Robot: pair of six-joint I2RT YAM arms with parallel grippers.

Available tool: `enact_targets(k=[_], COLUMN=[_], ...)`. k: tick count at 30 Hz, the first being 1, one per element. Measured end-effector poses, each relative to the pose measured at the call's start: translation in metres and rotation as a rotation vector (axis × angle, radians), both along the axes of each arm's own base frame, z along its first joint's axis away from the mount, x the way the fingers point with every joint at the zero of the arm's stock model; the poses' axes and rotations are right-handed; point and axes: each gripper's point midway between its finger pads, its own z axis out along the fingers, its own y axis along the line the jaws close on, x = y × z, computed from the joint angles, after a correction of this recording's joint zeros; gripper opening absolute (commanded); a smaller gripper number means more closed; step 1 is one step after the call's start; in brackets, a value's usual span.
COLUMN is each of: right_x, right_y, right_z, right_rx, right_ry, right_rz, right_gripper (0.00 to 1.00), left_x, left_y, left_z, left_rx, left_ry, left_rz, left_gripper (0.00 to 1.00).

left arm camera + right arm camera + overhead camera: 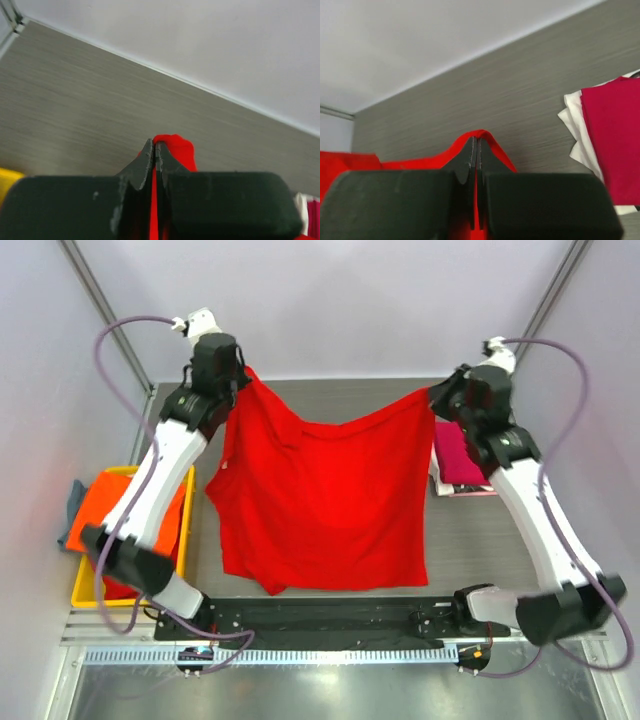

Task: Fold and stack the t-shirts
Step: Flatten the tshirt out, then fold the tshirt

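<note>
While both arms reach up and forward from their bases, forearms slanting toward the far side of the table (350,395), the red t-shirt (320,500) hangs spread between them. The left gripper (243,378) is clenched on one top corner of it and the right gripper (436,397) on the other. In each wrist view the jaws are pressed together with a fold of red cloth pinched between them. The shirt's top edge sags in a shallow curve between the two grips. Its left side falls in a loose fold with a sleeve jutting out, and its lower hem ends just short of the black base plate (320,615), one corner curled.

Just right of the right gripper, a folded magenta t-shirt (460,452) lies on a white t-shirt (437,483) near the table's right edge. Off the left edge sits a yellow crate (85,592) holding an orange t-shirt (105,505), partly hidden by the left arm. Bare table shows beyond the grippers up to the back wall (340,300), and in a strip on each side of the cloth.
</note>
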Motion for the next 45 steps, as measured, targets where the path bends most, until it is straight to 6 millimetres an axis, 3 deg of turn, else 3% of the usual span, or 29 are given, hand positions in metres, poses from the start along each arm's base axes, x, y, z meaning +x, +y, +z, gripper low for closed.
enact_targets(k=[2, 4, 5, 6, 7, 8, 10, 15, 19, 20, 22, 24, 26, 28, 32, 33, 37, 40, 45], right_x=[0.03, 0.061, 0.076, 0.093, 0.104, 0.113, 0.12, 0.105, 0.071, 0.059, 0.046, 0.032, 0.02, 0.006, -0.026, -0.032, -0.058, -0.073, -0.094], right_y=[0.003, 0.005, 0.006, 0.007, 0.008, 0.008, 0.008, 0.008, 0.007, 0.008, 0.01, 0.019, 0.028, 0.045, 0.109, 0.123, 0.18, 0.206, 0.234], right_z=[-0.036, -0.06, -0.068, -0.07, -0.069, -0.067, -0.055, -0.026, -0.042, -0.056, -0.077, -0.108, -0.135, -0.162, -0.2, -0.207, -0.237, -0.261, -0.298], right_rx=[-0.017, -0.021, -0.02, -0.012, -0.002, 0.001, 0.0, 0.004, 0.012, 0.019, 0.03, 0.049, 0.065, 0.065, 0.035, 0.026, -0.01, -0.039, -0.089], right_ry=[0.086, 0.142, 0.161, 0.165, 0.159, 0.154, 0.125, 0.049, 0.065, 0.093, 0.137, 0.206, 0.273, 0.343, 0.444, 0.458, 0.517, 0.564, 0.636], right_rz=[-0.018, -0.033, -0.039, -0.045, -0.051, -0.052, -0.046, -0.023, 0.003, 0.017, 0.036, 0.087, 0.134, 0.195, 0.385, 0.424, 0.574, 0.637, 0.708], right_gripper=[0.01, 0.03, 0.19, 0.48, 0.94, 0.96, 0.96, 0.93, 0.89, 0.87, 0.74, 0.62, 0.59, 0.5, 0.35, 0.31, 0.32, 0.38, 0.36], left_x=[0.039, 0.084, 0.103, 0.122, 0.136, 0.143, 0.144, 0.11, 0.069, 0.058, 0.039, 0.016, -0.006, -0.029, -0.076, -0.085, -0.11, -0.127, -0.151], left_y=[0.002, 0.006, 0.008, 0.011, 0.013, 0.015, 0.025, 0.023, 0.015, 0.013, 0.013, 0.017, 0.022, 0.028, 0.04, 0.042, 0.053, 0.059, 0.061], left_z=[-0.029, -0.049, -0.053, -0.055, -0.057, -0.058, -0.055, -0.031, -0.024, -0.03, -0.046, -0.079, -0.113, -0.147, -0.195, -0.2, -0.21, -0.216, -0.239], left_rx=[-0.014, -0.048, -0.071, -0.094, -0.113, -0.13, -0.158, -0.192, -0.22, -0.224, -0.226, -0.216, -0.201, -0.186, -0.175, -0.171, -0.173, -0.185, -0.21], left_ry=[0.071, 0.117, 0.126, 0.122, 0.12, 0.12, 0.114, 0.095, 0.114, 0.132, 0.175, 0.255, 0.339, 0.417, 0.541, 0.557, 0.563, 0.549, 0.557], left_rz=[0.027, 0.049, 0.054, 0.054, 0.051, 0.054, 0.07, 0.027, -0.04, -0.053, -0.069, -0.065, -0.051, -0.033, 0.01, 0.021, 0.07, 0.089, 0.094], left_gripper=[0.0, 0.0, 0.09, 0.47, 0.74, 1.0, 1.0, 1.0, 1.0, 1.0, 1.0, 1.0, 1.0, 1.0, 1.0, 1.0, 1.0, 1.0, 1.0])
